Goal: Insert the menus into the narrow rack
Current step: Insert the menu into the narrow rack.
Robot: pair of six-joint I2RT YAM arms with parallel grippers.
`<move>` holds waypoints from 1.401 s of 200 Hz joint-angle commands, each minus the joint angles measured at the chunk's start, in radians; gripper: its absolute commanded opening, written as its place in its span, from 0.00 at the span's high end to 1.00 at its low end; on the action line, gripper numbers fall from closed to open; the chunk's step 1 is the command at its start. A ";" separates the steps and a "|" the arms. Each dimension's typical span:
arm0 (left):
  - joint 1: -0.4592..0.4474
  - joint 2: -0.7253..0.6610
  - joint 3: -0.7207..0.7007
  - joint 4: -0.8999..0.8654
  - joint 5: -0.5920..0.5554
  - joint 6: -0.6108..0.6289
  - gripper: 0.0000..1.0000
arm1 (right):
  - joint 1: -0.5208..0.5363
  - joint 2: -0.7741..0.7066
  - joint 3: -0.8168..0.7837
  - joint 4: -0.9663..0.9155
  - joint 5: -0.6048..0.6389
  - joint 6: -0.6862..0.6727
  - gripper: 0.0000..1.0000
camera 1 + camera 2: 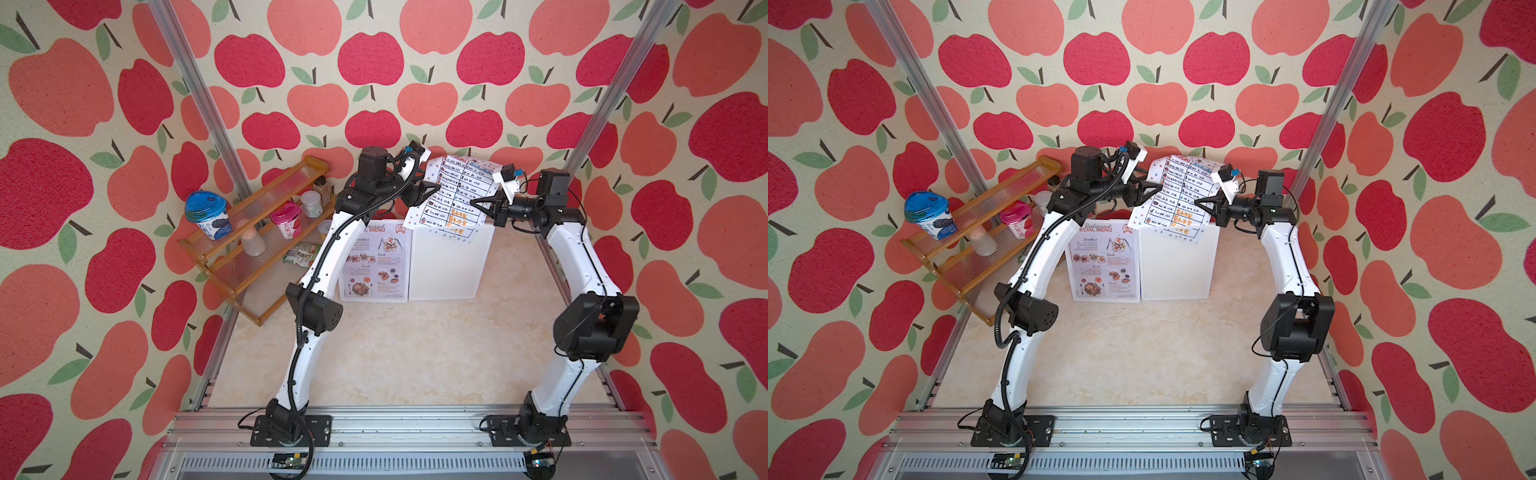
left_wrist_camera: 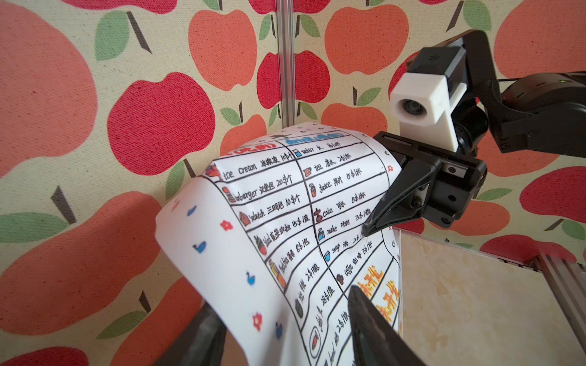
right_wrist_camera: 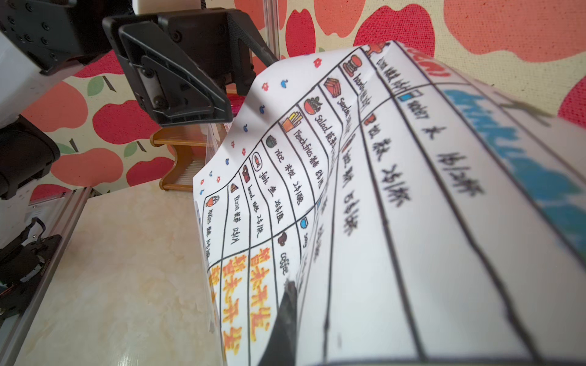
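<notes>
Top views both show the marble-look worktop (image 1: 415,353) with the glossy, clear-fronted rack (image 1: 449,270) at 12 o'clock. Its 9 o'clock pocket already holds the flat photo menu (image 1: 376,262). The 3 o'clock pocket looks empty, so about half remains. Above it the thin, buckled table menu (image 1: 451,195) hangs clamped in the right end effector (image 1: 473,203). The left end effector (image 1: 437,188) has its jaws spread at the sheet's 9 o'clock edge.

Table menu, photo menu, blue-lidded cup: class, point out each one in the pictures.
Table menu (image 1: 455,187), a top view, middle of its lined table.
Photo menu (image 1: 376,266), a top view, among its food photos.
Blue-lidded cup (image 1: 205,204), a top view, on its lid.
</notes>
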 commanded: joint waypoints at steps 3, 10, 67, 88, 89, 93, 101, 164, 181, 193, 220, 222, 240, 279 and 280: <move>-0.004 -0.010 0.014 0.029 0.012 -0.019 0.39 | -0.010 -0.059 0.024 -0.126 0.072 -0.125 1.00; -0.005 -0.008 0.013 0.027 0.013 -0.020 0.39 | -0.012 -0.067 0.022 -0.137 0.089 -0.139 1.00; -0.018 0.002 -0.004 0.039 0.021 -0.025 0.39 | -0.041 -0.088 0.028 -0.134 0.074 -0.140 1.00; -0.017 0.008 -0.012 0.043 0.015 -0.028 0.38 | -0.042 -0.086 0.016 -0.113 0.034 -0.128 1.00; -0.017 0.008 -0.012 0.043 0.015 -0.028 0.38 | -0.042 -0.086 0.014 -0.111 0.032 -0.128 1.00; -0.015 0.011 -0.013 0.043 0.015 -0.030 0.38 | -0.041 -0.089 0.006 -0.099 0.025 -0.122 1.00; -0.013 0.015 -0.012 0.044 0.016 -0.035 0.37 | -0.042 -0.093 -0.008 -0.082 0.011 -0.110 1.00; 0.003 0.040 -0.013 0.049 0.043 -0.060 0.35 | -0.043 -0.075 -0.014 -0.080 -0.035 -0.152 1.00; 0.005 0.041 -0.013 0.053 0.056 -0.071 0.36 | -0.044 -0.065 -0.001 -0.091 -0.059 -0.168 1.00; 0.004 0.041 -0.012 0.052 0.063 -0.071 0.38 | -0.044 -0.062 -0.001 -0.087 -0.066 -0.174 1.00; 0.005 0.030 -0.012 0.024 0.071 -0.058 0.52 | -0.045 -0.065 -0.002 -0.102 -0.064 -0.198 1.00; 0.005 0.030 -0.012 0.023 0.072 -0.057 0.53 | -0.045 -0.065 -0.002 -0.102 -0.065 -0.198 1.00; 0.005 0.027 -0.012 0.008 0.071 -0.053 0.63 | -0.046 -0.067 -0.006 -0.089 -0.082 -0.185 1.00; 0.004 0.021 -0.012 -0.005 0.079 -0.051 0.75 | -0.052 -0.045 0.017 -0.050 -0.128 -0.113 1.00; 0.003 0.021 -0.012 -0.006 0.079 -0.052 0.75 | -0.052 -0.044 0.018 -0.049 -0.128 -0.111 1.00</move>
